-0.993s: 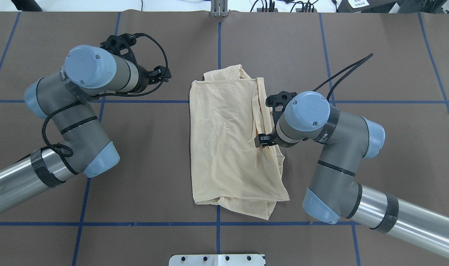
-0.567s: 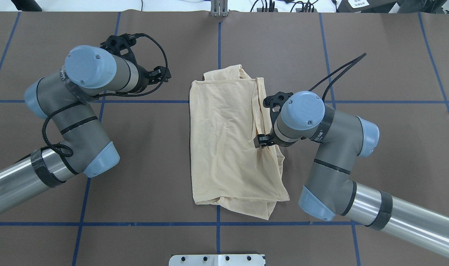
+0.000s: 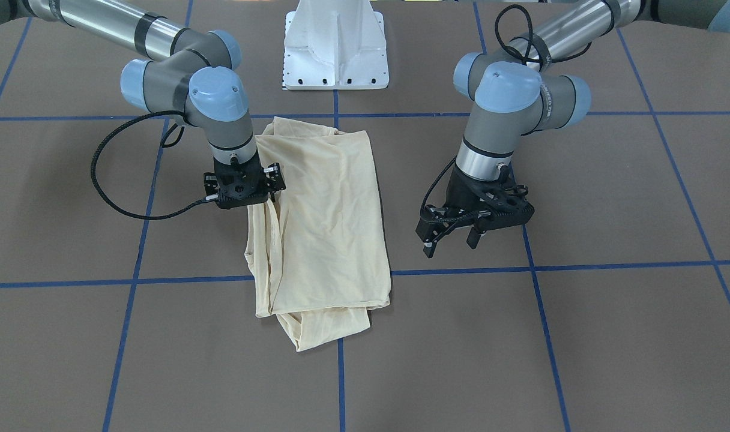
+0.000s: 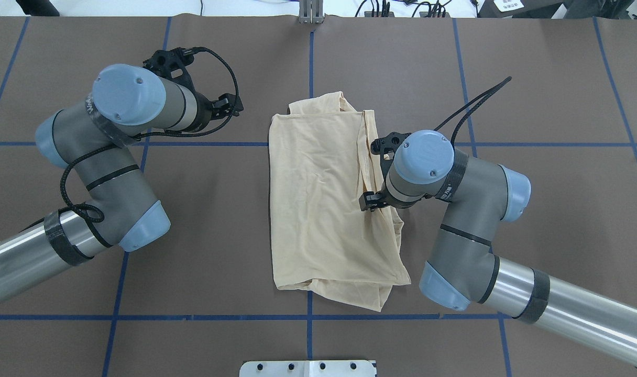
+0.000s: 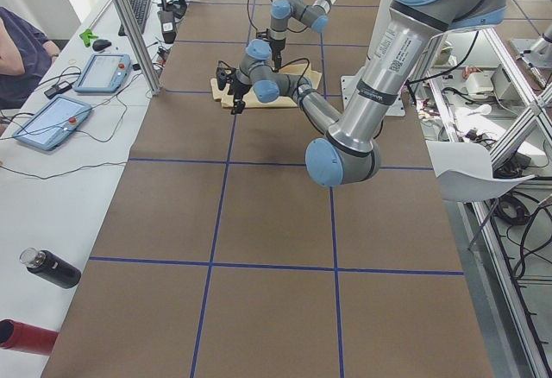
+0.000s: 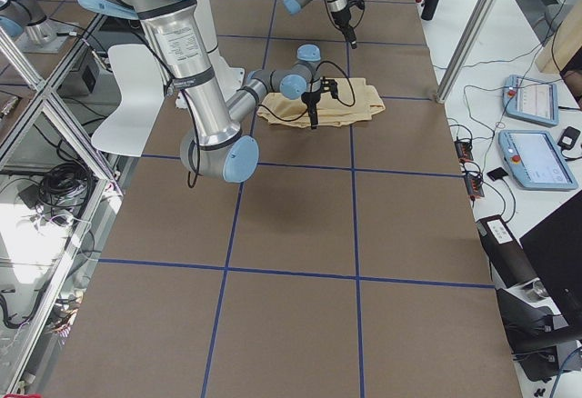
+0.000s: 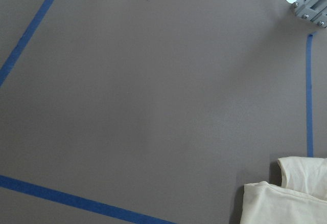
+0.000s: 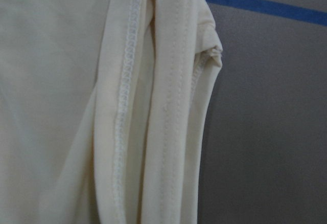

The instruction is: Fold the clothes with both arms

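Note:
The pale cream-yellow shirt (image 4: pixel 318 209) lies folded into a rough rectangle at the table's middle, plain side up, with its print hidden; it also shows in the front view (image 3: pixel 323 228). My right gripper (image 4: pixel 370 201) points down onto the shirt's right edge, where folded hems bunch (image 8: pixel 163 106). Its body (image 3: pixel 242 189) hides its fingers, so I cannot tell whether it is open or shut. My left gripper (image 3: pixel 452 243) is open and empty, hovering over bare table apart from the shirt's left side. Its wrist view catches only a shirt corner (image 7: pixel 286 198).
The white pedestal base (image 3: pixel 335 48) stands at the robot's side of the table. Blue tape lines (image 4: pixel 310 317) grid the brown surface. A metal post (image 4: pixel 310 13) stands at the far edge. Tablets (image 5: pixel 103 72) and a bottle (image 5: pixel 52 267) lie on a side bench.
The right arm's wrist and elbow have shifted left toward the shirt, with the gripper staying at the shirt's right edge. The shirt and left arm have not moved.

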Controlling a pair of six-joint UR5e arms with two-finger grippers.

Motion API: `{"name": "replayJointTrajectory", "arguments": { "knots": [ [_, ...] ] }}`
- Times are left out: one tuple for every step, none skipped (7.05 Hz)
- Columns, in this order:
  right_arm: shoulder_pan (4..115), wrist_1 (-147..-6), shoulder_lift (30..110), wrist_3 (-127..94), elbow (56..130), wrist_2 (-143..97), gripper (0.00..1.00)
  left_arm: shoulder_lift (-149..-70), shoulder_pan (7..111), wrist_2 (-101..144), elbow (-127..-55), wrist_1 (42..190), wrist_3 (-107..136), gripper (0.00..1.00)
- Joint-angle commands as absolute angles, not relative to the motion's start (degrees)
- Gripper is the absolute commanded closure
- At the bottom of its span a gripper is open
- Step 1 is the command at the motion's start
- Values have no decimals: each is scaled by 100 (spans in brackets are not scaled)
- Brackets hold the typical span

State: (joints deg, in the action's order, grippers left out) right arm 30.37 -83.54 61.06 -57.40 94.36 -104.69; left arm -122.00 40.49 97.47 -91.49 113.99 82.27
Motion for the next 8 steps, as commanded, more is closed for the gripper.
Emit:
{"name": "replayJointTrajectory", "arguments": {
  "knots": [
    [3093,-8393,6161,-5739,9422,-10503,0,-12208,4043,9747,-9149,11399,8227,0],
    [3198,-8394,6231,-5731,9422,-10633,0,-12208,4043,9747,-9149,11399,8235,0],
    [3373,-8394,6310,-5696,9431,-10765,0,-12208,4043,9747,-9149,11399,8235,0],
    [3523,-8446,6406,-5426,9474,-10941,0,-12208,4043,9747,-9149,11399,8235,0],
    [3577,-8446,6477,-5388,9527,-10951,0,-12208,4043,9747,-9149,11399,8235,0],
    [3664,-8446,6434,-5388,9623,-11012,0,-12208,4043,9747,-9149,11408,8227,0],
    [3830,-8403,6294,-5379,9694,-11213,0,-12217,4052,9747,-9158,11408,8227,0],
    [3841,-8350,5954,-5362,9607,-11119,0,-12225,4052,9747,-9167,11408,8227,0]
  ]
}}
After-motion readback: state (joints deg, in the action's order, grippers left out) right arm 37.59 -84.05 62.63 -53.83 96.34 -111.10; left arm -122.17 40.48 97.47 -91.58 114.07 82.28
